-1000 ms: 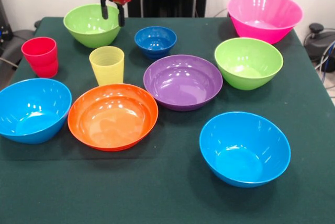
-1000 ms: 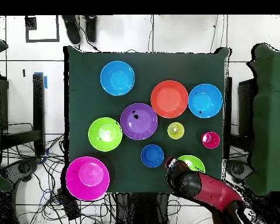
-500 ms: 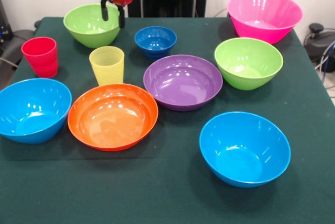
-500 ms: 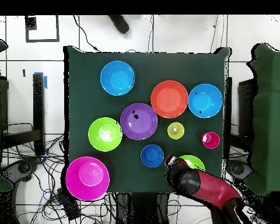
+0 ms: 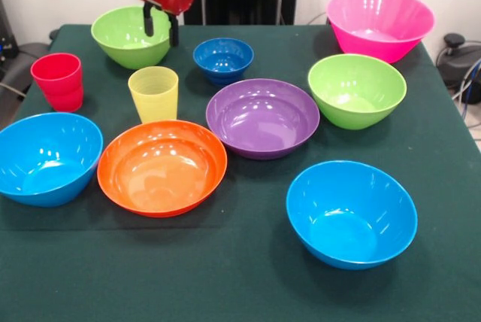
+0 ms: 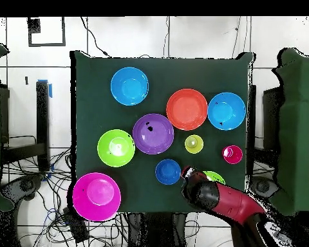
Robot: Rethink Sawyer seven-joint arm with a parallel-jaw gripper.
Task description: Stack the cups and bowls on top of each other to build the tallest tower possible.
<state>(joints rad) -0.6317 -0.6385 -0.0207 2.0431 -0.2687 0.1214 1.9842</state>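
My gripper [image 5: 160,28] hangs open and empty over the near rim of the far lime green bowl [image 5: 128,36], which the arm mostly hides in the overhead view [image 6: 215,175]. Beside it sits the small dark blue bowl [image 5: 223,59]. The red cup [image 5: 58,81] and yellow cup [image 5: 153,92] stand upright at the left. The purple bowl [image 5: 262,116], orange bowl [image 5: 161,165], second lime green bowl [image 5: 357,89], pink bowl [image 5: 379,22] and two light blue bowls [image 5: 46,156] [image 5: 351,213] each rest alone on the cloth. No tower is in view.
The green tablecloth [image 5: 225,277] covers the whole table. Its bare stretch lies along the front edge. Cables and chairs surround the table [image 6: 86,96] on the floor.
The gripper has shifted slightly at the same height, still open. In the overhead view the arm now covers more of the lime green bowl. Nothing else on the table moved.
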